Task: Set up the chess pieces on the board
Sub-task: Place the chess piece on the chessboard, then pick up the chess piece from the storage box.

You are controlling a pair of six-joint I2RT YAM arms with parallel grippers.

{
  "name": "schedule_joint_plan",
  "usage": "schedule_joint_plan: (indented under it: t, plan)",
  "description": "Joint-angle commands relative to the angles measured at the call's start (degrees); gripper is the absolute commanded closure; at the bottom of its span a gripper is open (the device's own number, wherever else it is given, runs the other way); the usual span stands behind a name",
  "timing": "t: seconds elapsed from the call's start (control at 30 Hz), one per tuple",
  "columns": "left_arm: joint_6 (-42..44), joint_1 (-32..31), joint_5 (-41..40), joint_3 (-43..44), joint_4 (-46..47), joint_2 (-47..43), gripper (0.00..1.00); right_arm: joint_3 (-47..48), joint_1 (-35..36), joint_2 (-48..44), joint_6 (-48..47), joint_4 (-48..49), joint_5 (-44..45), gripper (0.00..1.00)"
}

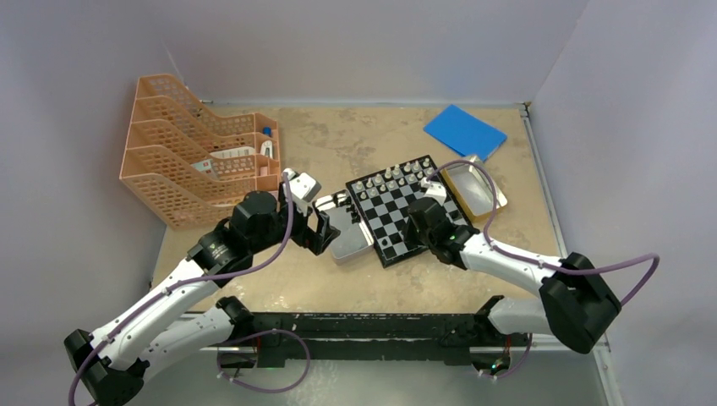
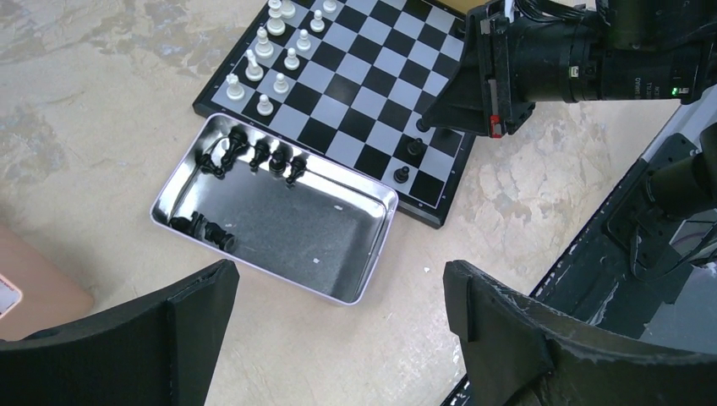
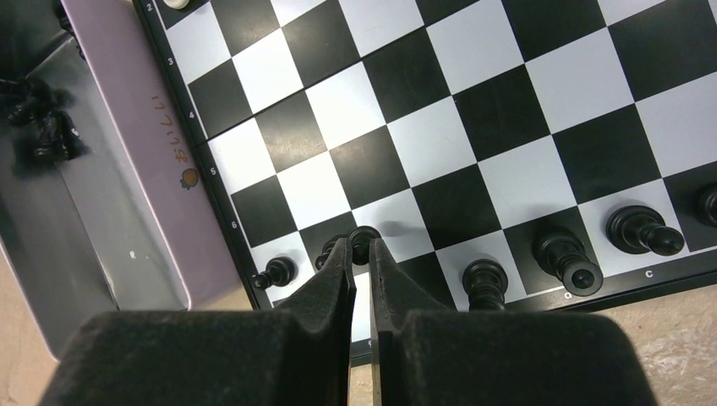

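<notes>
The board (image 1: 382, 205) lies mid-table, with white chess pieces (image 1: 397, 173) lined up along its far rows. My right gripper (image 3: 362, 254) is shut on a small black piece (image 3: 364, 239), just over the board's near rows by the left corner. Other black pieces (image 3: 562, 254) stand along the near edge. More black pieces (image 2: 270, 158) lie in an open silver tin (image 2: 279, 254) against the board's left side. My left gripper (image 2: 338, 275) hangs open and empty above the table, just left of that tin.
An orange stacked tray rack (image 1: 194, 161) stands at the back left. A blue pad (image 1: 465, 131) and a second tin (image 1: 473, 190) lie right of the board. The black mounting rail (image 1: 363, 326) runs along the near edge.
</notes>
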Motion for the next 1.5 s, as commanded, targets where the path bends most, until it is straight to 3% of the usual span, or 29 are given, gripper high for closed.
schedule_joint_plan:
  t: [0.0, 0.6, 0.83, 1.17, 1.47]
  plan:
    - [0.17, 0.16, -1.54, 0.1, 1.5, -0.43, 0.08, -0.47, 0.56, 0.59, 1.04, 0.07, 3.0, 0.97]
    - [-1.19, 0.16, -2.35, 0.08, 1.37, -0.43, 0.08, 1.23, 0.82, 3.04, 1.29, -0.16, 4.32, 0.92]
    - [-3.12, 0.16, -4.58, 0.17, 0.53, 0.56, 0.09, 3.05, 0.91, 1.0, 1.14, -2.38, 3.43, 0.82]
    - [-9.94, 0.25, -7.76, 6.22, -3.88, 8.76, 0.23, 7.95, 0.91, -4.35, -0.25, -7.28, 4.27, 0.72]
    - [-7.03, 2.52, -6.74, 12.68, -2.02, 22.7, 0.39, 9.39, 0.91, -15.57, -3.72, -9.59, 2.51, 0.69]
